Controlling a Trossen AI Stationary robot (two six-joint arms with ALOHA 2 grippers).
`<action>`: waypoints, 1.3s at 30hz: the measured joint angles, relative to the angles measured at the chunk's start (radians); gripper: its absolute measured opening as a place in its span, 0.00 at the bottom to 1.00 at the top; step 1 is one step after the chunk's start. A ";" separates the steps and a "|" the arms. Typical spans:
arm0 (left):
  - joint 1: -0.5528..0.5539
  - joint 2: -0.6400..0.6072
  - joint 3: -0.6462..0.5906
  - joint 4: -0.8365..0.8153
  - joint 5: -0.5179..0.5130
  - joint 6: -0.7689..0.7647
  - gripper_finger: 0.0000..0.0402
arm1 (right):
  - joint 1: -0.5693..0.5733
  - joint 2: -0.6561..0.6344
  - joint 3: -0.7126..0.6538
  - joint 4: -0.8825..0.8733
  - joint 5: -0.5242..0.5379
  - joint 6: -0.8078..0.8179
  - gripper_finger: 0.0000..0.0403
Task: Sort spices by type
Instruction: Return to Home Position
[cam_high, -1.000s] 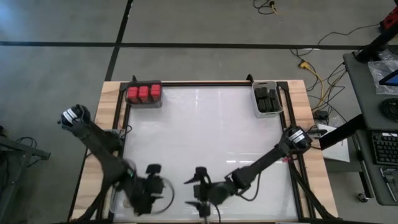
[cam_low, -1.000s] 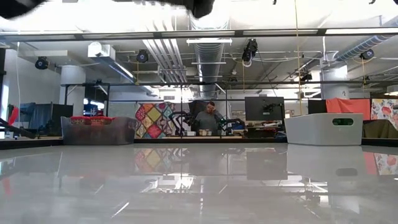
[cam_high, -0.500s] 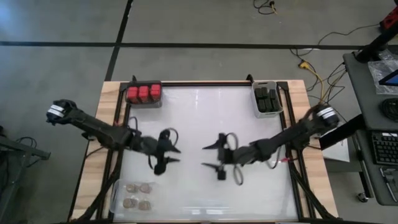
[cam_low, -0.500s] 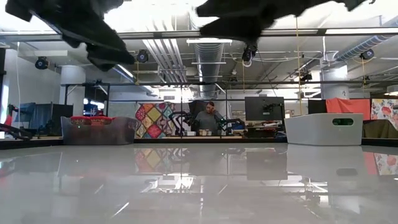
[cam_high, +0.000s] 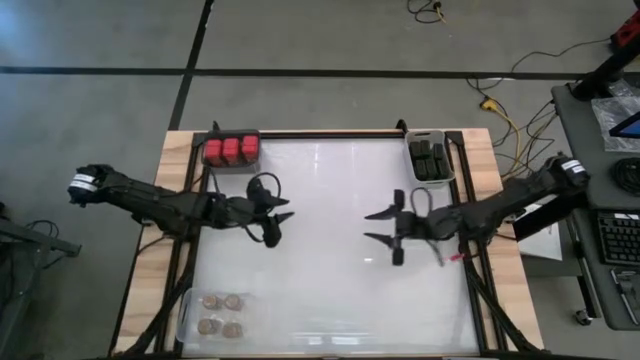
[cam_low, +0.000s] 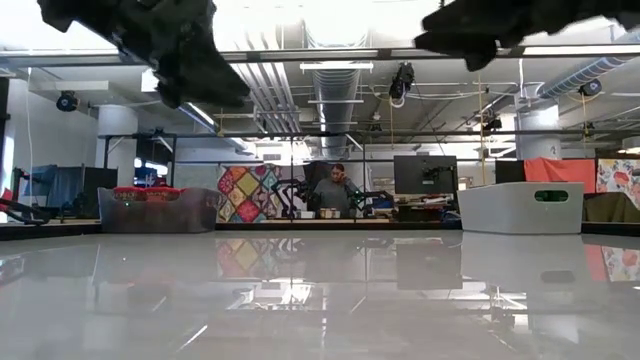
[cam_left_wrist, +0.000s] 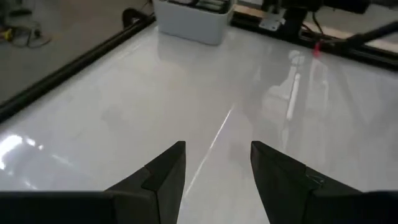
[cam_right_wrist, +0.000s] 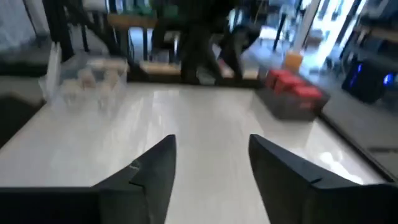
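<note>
Now, left pincer: fingers spread, empty, above the table, left of middle.
right pincer: fingers spread, empty, right of middle.
red spices: far-left bin.
black spices: far-right bin.
tan-topped jars: clear bin, near-left corner.

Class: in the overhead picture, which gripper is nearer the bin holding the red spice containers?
Left. The left gripper hangs a short way from the red spices' bin; the right gripper is farther off, towards the opposite side.
</note>
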 joint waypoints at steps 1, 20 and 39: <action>-0.004 0.003 -0.002 0.018 0.003 0.017 0.41 | 0.000 -0.032 -0.041 0.043 -0.003 -0.020 0.47; -0.062 -0.565 -0.407 0.231 0.044 0.142 0.41 | -0.003 -0.806 -0.352 -0.319 -0.055 0.133 0.09; -0.062 -0.924 -0.628 0.399 0.143 0.376 0.40 | -0.175 -1.052 -0.379 -0.625 -0.205 0.269 0.03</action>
